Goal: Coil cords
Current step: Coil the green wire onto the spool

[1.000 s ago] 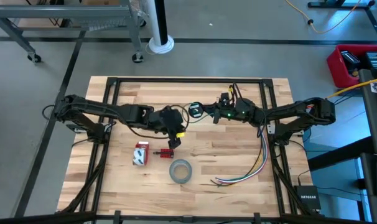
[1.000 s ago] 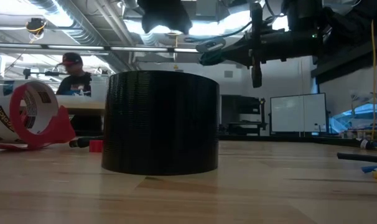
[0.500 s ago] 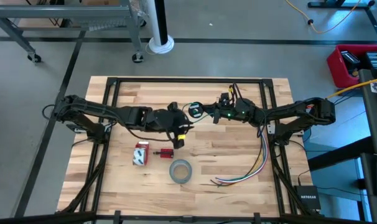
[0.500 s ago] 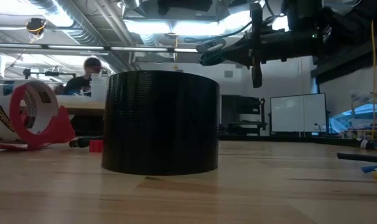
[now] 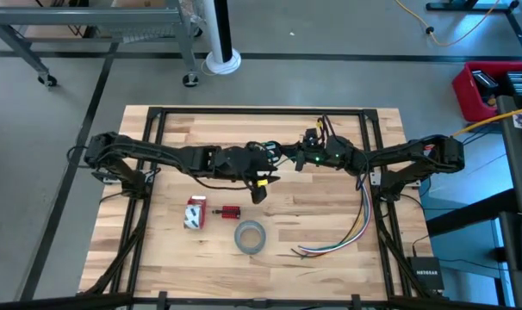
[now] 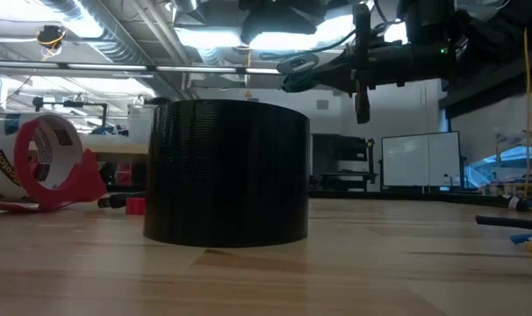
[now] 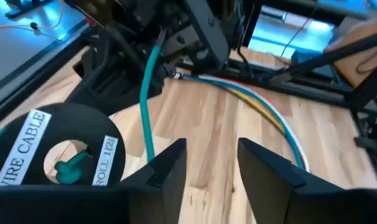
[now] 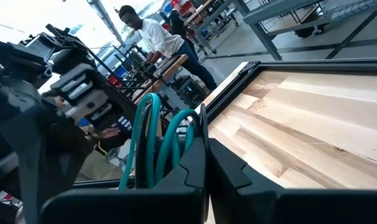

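Observation:
The cord is teal in these views. In the left wrist view it (image 7: 146, 93) rises from a black disc-shaped spool (image 7: 51, 158) with a white label. The cord's end (image 7: 70, 168) pokes through the spool's hole. Its upper part reaches my right gripper (image 8: 205, 134), which is shut on the spool's rim, held level above the table's middle (image 5: 288, 160). My left gripper (image 7: 213, 168) stands open right beside the spool (image 5: 266, 158) with only bare table between its fingers. Whether a finger touches the spool, I cannot tell. Spool and cord hang clear of the table. My right gripper pinches the spool's rim between its two fingers. The fingers lie level and come from the table's right. Several strands arch up beside the fingers (image 8: 148, 130). The cord is lifted clear of the table.
A grey tape roll (image 5: 250, 237) stands near the front; it fills the middle of the low view (image 6: 226, 171). Left of it are a red tape dispenser (image 5: 195, 213) and a small red piece (image 5: 231, 212). Multicoloured wires (image 5: 351, 228) trail at the right. A person (image 8: 152, 34) stands beyond the table.
My left gripper has gone toward the table's right edge, up to the spool and my right gripper. It has tipped up from pointing steeply down to a shallower slant. My right gripper has kept still with the spool.

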`<action>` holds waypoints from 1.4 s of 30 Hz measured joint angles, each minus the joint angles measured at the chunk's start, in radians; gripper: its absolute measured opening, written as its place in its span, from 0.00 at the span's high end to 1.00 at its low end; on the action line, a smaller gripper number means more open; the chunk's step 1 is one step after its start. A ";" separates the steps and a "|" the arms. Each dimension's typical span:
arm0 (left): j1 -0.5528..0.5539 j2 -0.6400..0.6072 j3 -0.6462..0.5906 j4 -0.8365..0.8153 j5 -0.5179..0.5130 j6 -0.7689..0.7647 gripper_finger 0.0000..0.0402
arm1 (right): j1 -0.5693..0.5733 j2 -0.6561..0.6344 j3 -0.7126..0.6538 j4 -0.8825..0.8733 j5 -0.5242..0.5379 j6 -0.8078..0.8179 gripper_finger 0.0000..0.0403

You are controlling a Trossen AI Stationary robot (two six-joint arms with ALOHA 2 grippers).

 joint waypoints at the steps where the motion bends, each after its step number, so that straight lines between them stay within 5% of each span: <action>1: 0.000 -0.001 0.000 0.007 -0.004 -0.003 0.64 | 0.000 0.000 0.000 0.000 0.000 0.000 0.99; 9: 0.002 -0.005 0.000 0.050 -0.125 0.102 0.64 | 0.000 0.000 0.000 0.000 0.000 0.000 0.99; 21: 0.001 0.031 0.000 0.053 -0.133 0.152 0.67 | 0.000 0.000 0.000 0.000 0.000 0.000 0.99; 31: 0.001 0.047 0.103 -0.087 -0.220 0.224 0.67 | 0.000 0.000 0.002 -0.005 0.003 0.000 0.99; 42: 0.035 0.061 0.108 -0.086 -0.241 0.226 0.67 | 0.000 0.000 0.002 0.000 0.140 -0.069 0.99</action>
